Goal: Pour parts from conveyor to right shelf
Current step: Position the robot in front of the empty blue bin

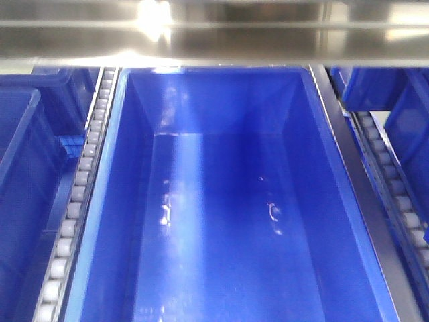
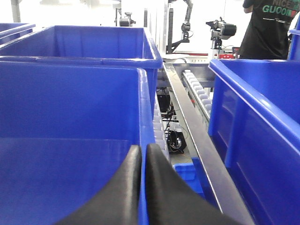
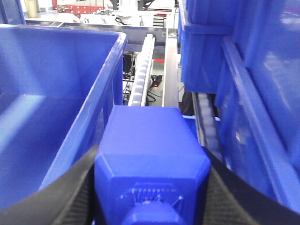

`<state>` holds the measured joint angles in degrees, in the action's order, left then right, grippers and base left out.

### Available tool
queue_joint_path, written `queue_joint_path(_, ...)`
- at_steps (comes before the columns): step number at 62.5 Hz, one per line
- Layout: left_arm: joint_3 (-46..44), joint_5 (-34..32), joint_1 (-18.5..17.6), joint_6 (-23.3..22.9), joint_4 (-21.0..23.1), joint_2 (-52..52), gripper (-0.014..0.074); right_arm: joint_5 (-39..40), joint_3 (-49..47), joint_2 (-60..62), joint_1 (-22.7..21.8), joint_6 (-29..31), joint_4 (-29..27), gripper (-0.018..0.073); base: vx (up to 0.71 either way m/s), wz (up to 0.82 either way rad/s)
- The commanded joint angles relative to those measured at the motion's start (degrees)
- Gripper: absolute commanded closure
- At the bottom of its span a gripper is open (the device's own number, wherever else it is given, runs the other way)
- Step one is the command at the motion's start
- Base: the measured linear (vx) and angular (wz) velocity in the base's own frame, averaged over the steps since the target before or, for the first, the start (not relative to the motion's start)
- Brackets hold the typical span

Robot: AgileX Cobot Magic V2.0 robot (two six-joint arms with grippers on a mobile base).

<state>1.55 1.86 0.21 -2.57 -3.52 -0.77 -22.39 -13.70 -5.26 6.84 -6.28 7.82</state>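
While beside the bin rim [image 3: 107,79], right jaws tight around the part [image 3: 152,154]; left jaws nearly together.

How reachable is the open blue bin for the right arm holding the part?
Probably yes: the right gripper holds the part beside the open-topped bin, with nothing visibly between them.

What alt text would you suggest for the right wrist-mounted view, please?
The right pincer holds a bright-blue part between its black fingers, beside the wall of a large blue bin. A roller rail runs ahead, with more blue bins to the right.
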Motion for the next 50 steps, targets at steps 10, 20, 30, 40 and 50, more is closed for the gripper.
queue_joint_path(10, 1.73, -4.16, 0.12, -0.44, 0.14, -0.69, 0.0603, 4.88, -1.65, -0.66, -0.31, 0.38, 0.67, 0.0568, 0.09, 0.03)
queue_joint_path(20, 1.73, -4.16, 0.12, -0.44, 0.14, -0.69, 0.0603, 4.88, -1.65, -0.66, -0.31, 0.38, 0.67, 0.0568, 0.02, 0.00)
queue_joint_path(30, 1.73, -4.16, 0.12, -0.44, 0.14, -0.69, 0.0603, 4.88, -1.65, -0.66, -0.31, 0.38, 0.67, 0.0568, 0.00, 0.00)
queue_joint_path(40, 1.73, -4.16, 0.12, -0.44, 0.14, -0.69, 0.0603, 4.88, -1.65, -0.66, -0.31, 0.38, 0.67, 0.0568, 0.00, 0.00)
queue_joint_path(50, 1.73, -4.16, 0.12, -0.44, 0.14, -0.69, 0.0603, 4.88, -1.65, -0.66, -0.31, 0.38, 0.67, 0.0568, 0.00, 0.00)
